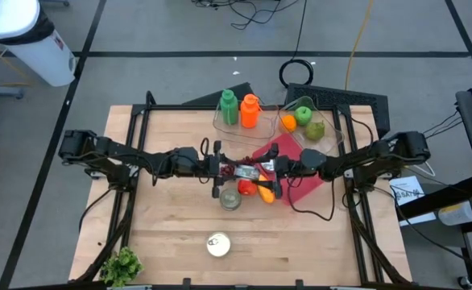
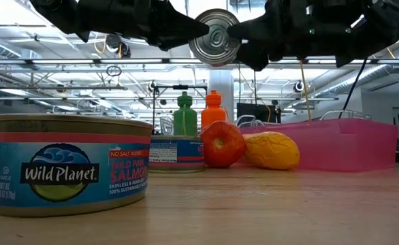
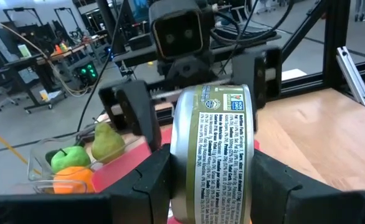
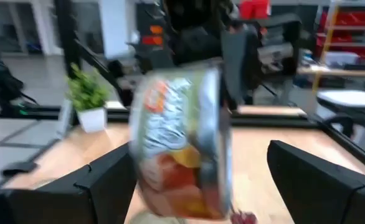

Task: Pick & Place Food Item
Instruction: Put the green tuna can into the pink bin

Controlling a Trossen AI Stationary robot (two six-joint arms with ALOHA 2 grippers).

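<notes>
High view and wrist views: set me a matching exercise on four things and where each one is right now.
Things:
1. raised can
2. pear
3. plant
4. green bottle

Places:
A. beside the orange bottle
B. in the jaws of the left gripper
C. in the clear bin
D. at a corner of the table

Pairs: 1-B, 2-C, 3-D, 4-A

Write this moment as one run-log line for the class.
left gripper: shut on can, held above table | right gripper: open around the can, handover under way | apple, mango: on table
</notes>
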